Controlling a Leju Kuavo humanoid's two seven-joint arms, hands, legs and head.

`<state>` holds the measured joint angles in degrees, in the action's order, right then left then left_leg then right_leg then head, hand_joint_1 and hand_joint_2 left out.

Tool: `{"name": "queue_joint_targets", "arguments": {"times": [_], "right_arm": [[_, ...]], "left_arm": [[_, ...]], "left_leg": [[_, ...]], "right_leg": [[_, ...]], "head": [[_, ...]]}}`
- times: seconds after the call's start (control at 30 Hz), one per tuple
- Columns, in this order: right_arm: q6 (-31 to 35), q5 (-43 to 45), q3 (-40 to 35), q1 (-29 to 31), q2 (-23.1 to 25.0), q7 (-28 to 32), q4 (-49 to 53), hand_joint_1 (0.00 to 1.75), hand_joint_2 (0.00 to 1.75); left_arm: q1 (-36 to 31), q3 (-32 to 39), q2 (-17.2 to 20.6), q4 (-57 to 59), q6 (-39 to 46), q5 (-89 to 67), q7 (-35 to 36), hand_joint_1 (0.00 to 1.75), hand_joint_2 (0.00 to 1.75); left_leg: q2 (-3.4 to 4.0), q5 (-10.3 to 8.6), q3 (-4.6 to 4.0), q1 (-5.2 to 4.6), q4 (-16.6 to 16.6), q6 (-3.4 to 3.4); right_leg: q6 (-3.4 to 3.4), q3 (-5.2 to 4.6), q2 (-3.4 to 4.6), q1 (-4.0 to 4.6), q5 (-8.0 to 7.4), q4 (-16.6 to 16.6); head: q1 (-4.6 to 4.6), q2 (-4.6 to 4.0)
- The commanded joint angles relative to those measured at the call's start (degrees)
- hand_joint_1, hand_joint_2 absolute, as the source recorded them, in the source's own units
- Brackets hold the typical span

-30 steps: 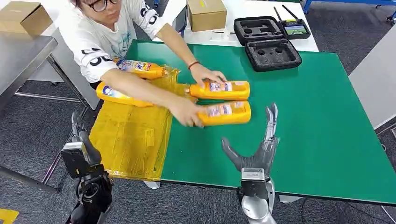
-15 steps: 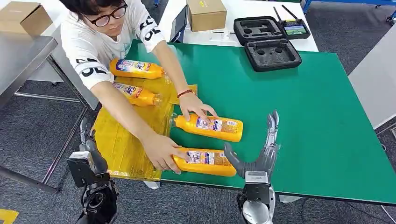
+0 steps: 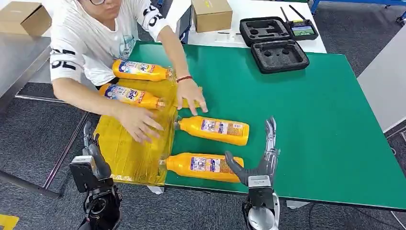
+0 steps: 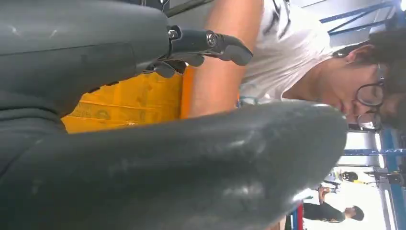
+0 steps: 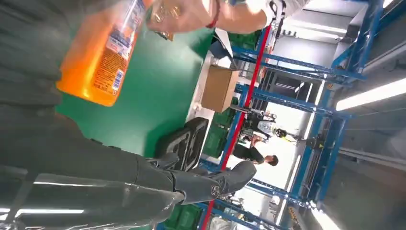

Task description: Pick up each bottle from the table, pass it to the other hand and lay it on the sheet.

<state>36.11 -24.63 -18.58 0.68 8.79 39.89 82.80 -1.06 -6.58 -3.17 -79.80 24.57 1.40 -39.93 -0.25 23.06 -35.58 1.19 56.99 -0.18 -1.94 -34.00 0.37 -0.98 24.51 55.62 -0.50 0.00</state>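
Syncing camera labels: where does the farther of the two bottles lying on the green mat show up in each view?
Head view: the farther bottle lies on the green mat, beyond the right hand.
Left wrist view: not in it.
Right wrist view: an orange bottle at upper left, probably the same one; cannot tell for sure.
Shared landmark: the cardboard box, also in the right wrist view.

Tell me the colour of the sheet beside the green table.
Yellow. The sheet shows best in the head view.
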Motion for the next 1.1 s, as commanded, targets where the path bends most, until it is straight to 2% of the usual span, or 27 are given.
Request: {"name": "queue_joint_targets", "arguments": {"times": [0.03, 0.07, 0.1, 0.17, 0.2, 0.3, 0.33, 0.37, 0.67, 0.7, 0.73, 0.77, 0.83, 0.97, 1.1], "right_arm": [[-0.1, 0.3, -0.4, 1.6, -1.3, 0.1, -3.5, 0.0, 1.75], [-0.1, 0.3, -0.4, 1.6, -1.3, 0.1, -3.5, 0.0, 1.75], [-0.1, 0.3, -0.4, 1.6, -1.3, 0.1, -3.5, 0.0, 1.75], [-0.1, 0.3, -0.4, 1.6, -1.3, 0.1, -3.5, 0.0, 1.75], [-0.1, 0.3, -0.4, 1.6, -1.3, 0.1, -3.5, 0.0, 1.75], [-0.1, 0.3, -0.4, 1.6, -1.3, 0.1, -3.5, 0.0, 1.75], [-0.1, 0.3, -0.4, 1.6, -1.3, 0.1, -3.5, 0.0, 1.75], [-0.1, 0.3, -0.4, 1.6, -1.3, 0.1, -3.5, 0.0, 1.75], [-0.1, 0.3, -0.4, 1.6, -1.3, 0.1, -3.5, 0.0, 1.75], [-28.9, -6.5, -21.4, 21.7, -20.1, -27.9, -12.8, 0.0, 1.75], [-46.2, -3.9, -21.1, 27.5, -20.1, -23.7, -20.7, 0.0, 1.75], [-46.2, -4.0, -20.4, 29.0, -19.8, -22.1, -23.4, 0.0, 1.75], [-45.2, -4.7, -19.8, 28.9, -18.9, -21.0, -24.5, 0.0, 1.75], [-44.4, -5.5, -20.6, 26.8, -19.3, -22.4, -21.1, 0.0, 1.75], [-44.4, -5.3, -20.9, 26.6, -19.3, -23.0, -20.5, 0.0, 1.75]], "left_arm": [[-0.8, 0.5, -0.3, 3.2, -0.1, 0.2, 0.2, 0.0, 0.0], [-0.8, 0.5, -0.3, 3.2, -0.1, 0.2, 0.2, 0.0, 0.0], [-0.8, 0.5, -0.3, 3.2, -0.1, 0.2, 0.2, 0.0, 0.0], [-0.8, 0.5, -0.3, 3.2, -0.1, 0.2, 0.2, 0.0, 0.0], [-0.8, 0.5, -0.3, 3.2, -0.1, 0.2, 0.2, 0.0, 0.0], [-0.8, 0.5, -0.3, 3.2, -0.1, 0.2, 0.2, 0.0, 0.0], [-0.8, 0.5, -0.3, 3.2, -0.1, 0.2, 0.2, 0.0, 0.0], [-0.8, 0.5, -0.3, 3.2, -0.1, 0.2, 0.2, 0.0, 0.0], [-0.8, 0.5, -0.3, 3.2, -0.1, 0.2, 0.2, 0.0, 0.0], [-2.7, 0.6, 0.1, 3.3, -0.1, -0.1, -0.1, 0.0, 0.0], [-3.9, 0.9, 0.1, 4.5, -0.4, 0.0, -0.1, 0.0, 0.0], [-4.0, 0.9, 0.1, 4.7, -0.5, -0.1, -0.1, 0.0, 0.0], [-3.8, 0.9, 0.0, 4.6, -0.5, -0.4, -0.1, 0.0, 0.0], [-3.0, 0.9, 0.0, 3.7, -0.3, -0.5, -0.1, 0.0, 0.0], [-2.7, 1.0, -0.1, 3.3, -0.3, -0.6, -0.1, 0.0, 0.0]], "left_leg": [[0.02, 0.04, 0.18, -0.01, -0.1, 0.05], [0.05, 0.21, 0.52, 0.02, 0.0, 0.1], [0.03, 0.06, 0.2, 0.0, -0.1, 0.05], [0.06, 0.19, 0.48, 0.02, 0.0, 0.09], [0.03, 0.04, 0.18, 0.0, -0.1, 0.04], [0.02, 0.06, 0.22, 0.0, -0.1, 0.05], [0.05, 0.24, 0.56, 0.03, 0.0, 0.1], [0.03, 0.08, 0.27, 0.01, -0.1, 0.05], [0.05, 0.17, 0.45, 0.02, 0.0, 0.08], [0.03, 0.1, 0.3, 0.01, 0.0, 0.06], [0.2, 0.1, 0.36, 0.02, 0.0, 0.1], [0.62, 0.11, 0.3, -0.02, 0.1, 0.17], [0.65, 0.07, 0.17, -0.02, 0.0, 0.13], [-0.15, -0.29, 0.07, -0.04, 0.0, 0.33], [-0.15, -0.23, 0.1, -0.05, 0.0, 0.39]], "right_leg": [[0.05, 0.17, -0.01, 0.0, 0.04, -0.1], [0.13, 0.54, -0.02, 0.06, 0.18, -0.1], [0.05, 0.21, -0.01, 0.02, 0.04, -0.1], [0.12, 0.5, -0.01, 0.06, 0.16, -0.1], [0.05, 0.18, 0.0, 0.01, 0.03, -0.1], [0.06, 0.23, -0.02, 0.02, 0.05, -0.1], [0.14, 0.59, -0.03, 0.08, 0.2, -0.1], [0.07, 0.28, -0.01, 0.03, 0.06, -0.1], [0.11, 0.47, -0.01, 0.06, 0.14, -0.1], [0.07, 0.31, -0.02, 0.04, 0.08, -0.1], [0.06, 0.35, 0.15, 0.05, 0.0, -0.1], [0.01, 0.19, 0.55, 0.02, -0.16, -0.1], [0.03, 0.19, 0.61, 0.02, -0.21, -0.1], [0.01, 0.12, -0.19, -0.01, -0.21, -0.1], [-0.04, 0.27, -0.29, -0.01, -0.23, -0.1]], "head": [[0.0, 0.0], [0.0, -0.02], [0.0, 0.0], [0.0, 0.0], [0.0, 0.0], [0.0, 0.0], [0.0, 0.0], [0.0, 0.0], [0.0, 0.0], [0.0, 0.0], [0.0, 0.0], [0.0, 0.0], [-0.09, 0.0], [0.05, 0.0], [-0.02, 0.0]]}}
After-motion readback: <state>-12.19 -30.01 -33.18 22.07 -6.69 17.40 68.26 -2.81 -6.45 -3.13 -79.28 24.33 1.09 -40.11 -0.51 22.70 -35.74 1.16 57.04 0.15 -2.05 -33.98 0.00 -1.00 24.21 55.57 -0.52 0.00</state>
